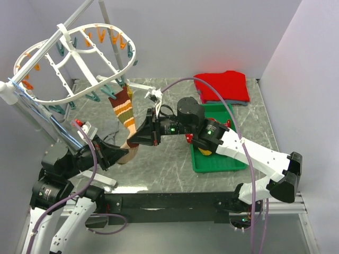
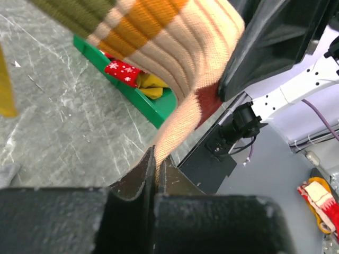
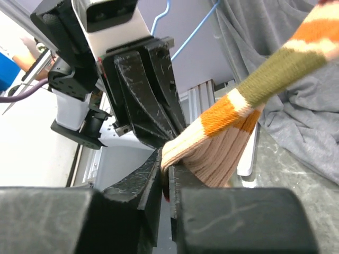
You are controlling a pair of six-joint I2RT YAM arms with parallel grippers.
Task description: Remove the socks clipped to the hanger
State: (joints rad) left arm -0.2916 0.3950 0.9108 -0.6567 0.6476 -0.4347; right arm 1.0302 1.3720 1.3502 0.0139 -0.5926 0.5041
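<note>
The hanger [image 1: 131, 53], a white oval rack with orange and teal clips around its rim, stands tilted above the far left corner of the desk [image 1: 159, 172]. One striped sock [image 1: 123, 108], banded in dark red, olive, orange and beige, hangs from the hanger's near rim and runs downward toward the arms. Its top end sits among the clips, and the exact clip holding it cannot be made out. The left end effector [image 2: 157, 159] is closed on the beige toe end of the striped sock, with the fabric pinched between its fingers and no visible gap. The right end effector [image 3: 167, 169] grips the same sock slightly higher, on the beige section just beside the left one. Its jaws stand narrow, with the edge of the fabric lodged between them. The two end effectors face each other, close together, above the left part of the desk. A green tray [image 1: 217, 166] lies on the right half of the desk, partly under the right arm. It contains a red sock [image 2: 122, 71] with white snowflake marks and a yellow sock [image 2: 151, 84] touching it. A folded red garment [image 1: 222, 87] lies just beyond the tray, at the far edge.
</note>
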